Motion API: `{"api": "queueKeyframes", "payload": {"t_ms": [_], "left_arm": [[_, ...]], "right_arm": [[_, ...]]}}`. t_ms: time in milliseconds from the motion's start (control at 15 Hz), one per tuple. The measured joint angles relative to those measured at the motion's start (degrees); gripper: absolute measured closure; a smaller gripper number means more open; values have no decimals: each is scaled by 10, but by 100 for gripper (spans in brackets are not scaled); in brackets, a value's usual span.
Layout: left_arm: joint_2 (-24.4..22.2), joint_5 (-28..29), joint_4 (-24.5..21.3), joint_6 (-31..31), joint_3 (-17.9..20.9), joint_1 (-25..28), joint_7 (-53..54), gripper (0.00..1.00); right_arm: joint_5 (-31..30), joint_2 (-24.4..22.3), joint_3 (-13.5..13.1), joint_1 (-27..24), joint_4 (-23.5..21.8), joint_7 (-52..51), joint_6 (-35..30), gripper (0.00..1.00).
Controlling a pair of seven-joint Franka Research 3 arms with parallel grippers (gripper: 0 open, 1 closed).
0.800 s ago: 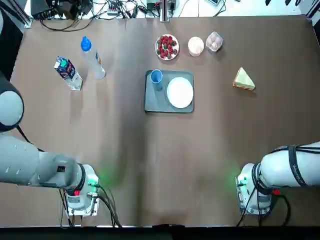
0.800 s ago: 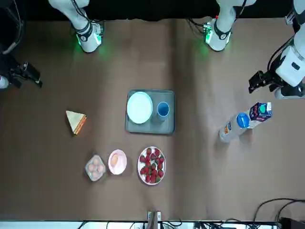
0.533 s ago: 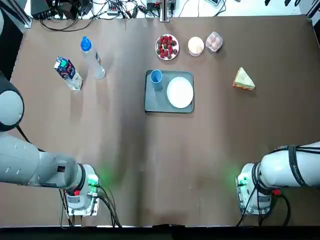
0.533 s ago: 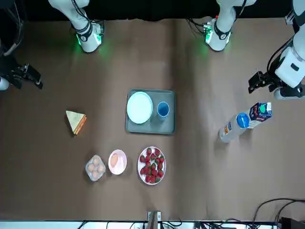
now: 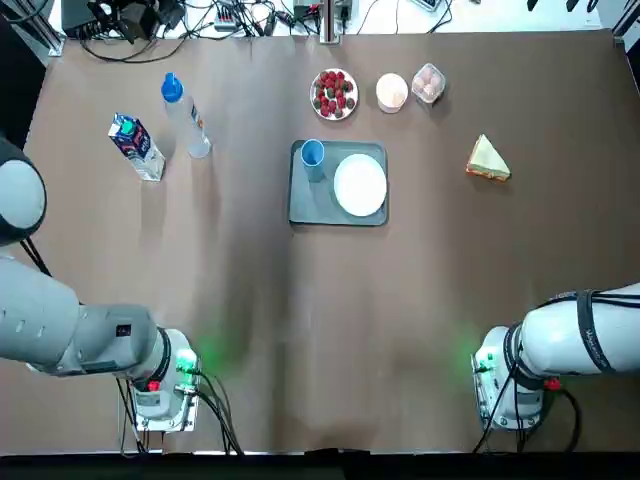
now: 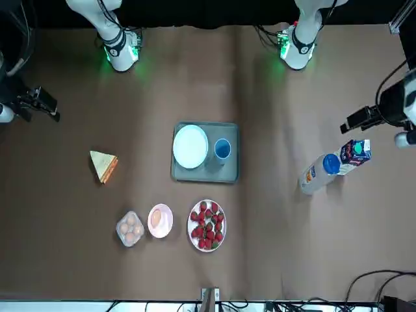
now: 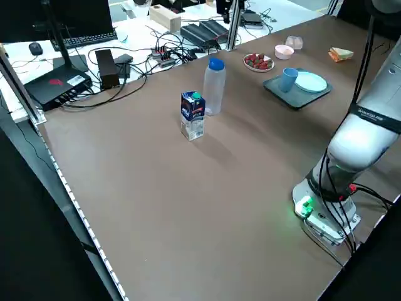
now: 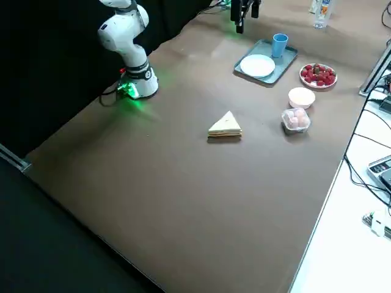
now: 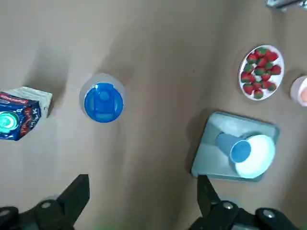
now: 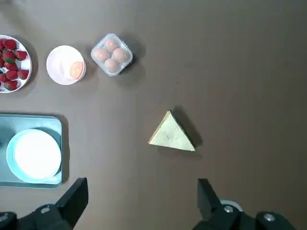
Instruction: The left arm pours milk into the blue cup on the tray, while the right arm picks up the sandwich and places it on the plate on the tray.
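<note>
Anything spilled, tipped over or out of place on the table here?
Nothing stands out. The milk and bottle stand upright, the cup and plate sit on the tray, the sandwich lies untouched, and no spill shows.

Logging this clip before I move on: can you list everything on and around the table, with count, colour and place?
milk carton: 1, white and dark blue with teal top, far left of the table
bottle: 1, clear with blue cap, beside the carton
tray: 1, grey-blue, table centre
blue cup: 1, light blue, on the tray
plate: 1, white, on the tray
sandwich: 1, cream wedge, right of the tray
strawberry dish: 1, red berries, behind the tray
egg bowl: 1, white
egg box: 1, clear
cables and electronics: several, dark, beyond the far edge
left tool: open, high above the bottle
right tool: open, high above the sandwich
</note>
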Motion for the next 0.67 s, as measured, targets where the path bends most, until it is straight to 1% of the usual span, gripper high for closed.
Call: {"api": "queueKeyframes", "payload": {"t_ms": [200,267,467,533,667], "left_arm": [[6,-13,0,4,0,12,12,1],[7,-13,0,4,0,21,36,1],[7,-13,0,4,1,66,212,1],[9,-13,0,3,2,95,327,1],[12,-13,0,3,2,115,437,1]], "right_arm": [[0,0,1,0,-1,0,-1,0],[0,0,1,0,-3,-1,-2,0],[-1,1,0,0,-12,-26,-2,0],[-1,7,0,0,-23,-54,-2,0],[-1,23,1,0,-32,-70,-3,0]]}}
